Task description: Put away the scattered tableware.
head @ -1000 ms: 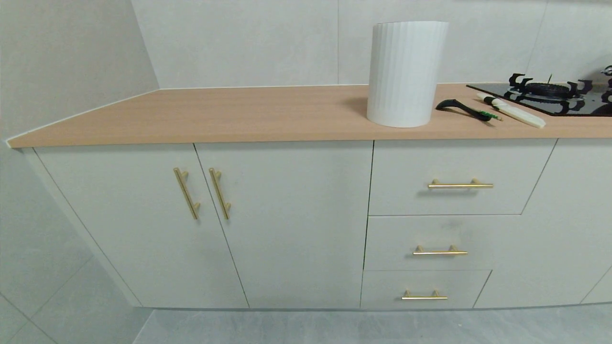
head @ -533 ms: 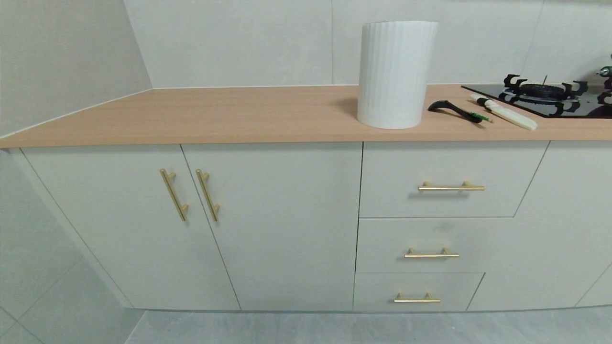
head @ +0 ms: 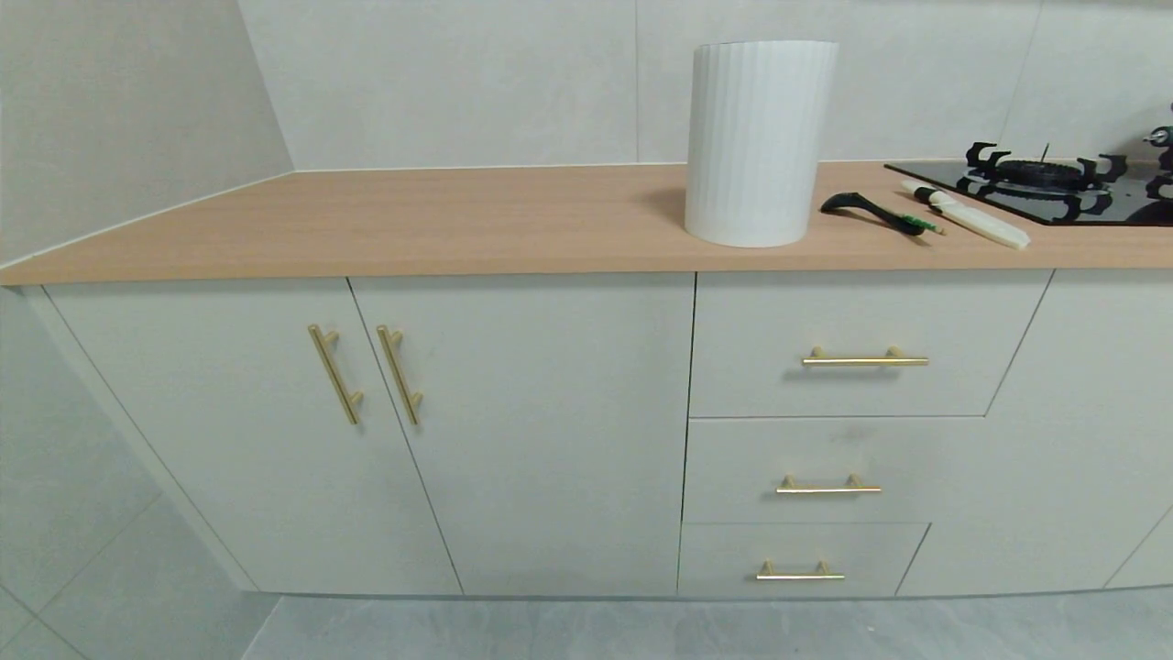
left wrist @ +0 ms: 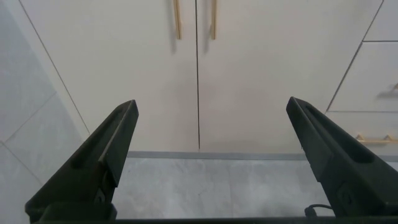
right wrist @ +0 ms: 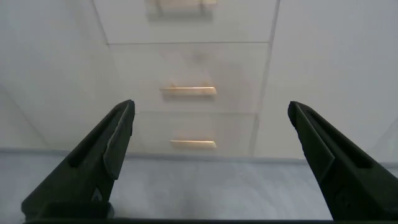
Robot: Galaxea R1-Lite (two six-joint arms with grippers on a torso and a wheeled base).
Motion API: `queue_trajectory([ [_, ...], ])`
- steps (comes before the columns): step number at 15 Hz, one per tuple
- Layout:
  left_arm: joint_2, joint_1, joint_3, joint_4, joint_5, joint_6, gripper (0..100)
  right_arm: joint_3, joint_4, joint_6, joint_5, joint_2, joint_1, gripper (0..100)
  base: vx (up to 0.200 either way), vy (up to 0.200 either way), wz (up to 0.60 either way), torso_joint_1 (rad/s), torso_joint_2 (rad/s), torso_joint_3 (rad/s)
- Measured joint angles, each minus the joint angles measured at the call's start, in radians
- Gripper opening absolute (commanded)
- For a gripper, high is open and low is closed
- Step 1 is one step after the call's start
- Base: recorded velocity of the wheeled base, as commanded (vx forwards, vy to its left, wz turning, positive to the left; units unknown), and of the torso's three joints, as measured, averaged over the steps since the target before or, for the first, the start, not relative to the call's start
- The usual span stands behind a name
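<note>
On the wooden countertop [head: 440, 220] a tall white ribbed container [head: 756, 142] stands upright. Right of it lie a black-handled utensil [head: 871, 211] and a cream-coloured utensil [head: 971, 220], side by side near the stove. My left gripper [left wrist: 211, 118] is open, held low in front of the double cabinet doors [left wrist: 199, 68] with nothing between its fingers. My right gripper [right wrist: 211, 118] is open too, facing the drawer fronts [right wrist: 186, 74] low down, also holding nothing.
A black gas stove [head: 1054, 183] sits at the counter's right end. Below the counter are two doors with gold handles [head: 367, 371] and a stack of three drawers [head: 843, 422]. Grey tiled floor [head: 550, 628] runs along the cabinet base, with a wall at the left.
The head camera swung a little between the oldest frame and half a second ago, so the whole scene slid left; since then it is steady. Nothing on the counter moved.
</note>
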Motion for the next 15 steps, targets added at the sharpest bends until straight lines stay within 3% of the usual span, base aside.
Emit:
queue_trajectory([
  [4,0.000,0.000,0.000,0.000,0.000,0.000,100,-0.098,0.020,0.021,0.034,0.234,0.077,100,0.000,0.000,0.00,0.000,0.00,0.000],
  [11,0.000,0.000,0.000,0.000,0.000,0.000,100,-0.357,0.007,0.025,0.042,0.974,0.165,100,0.000,0.000,0.00,0.000,0.00,0.000],
  [15,0.000,0.000,0.001,0.000,0.000,0.000,100,-0.476,-0.201,0.026,0.035,1.400,0.173,100,0.000,0.000,0.00,0.000,0.00,0.000],
])
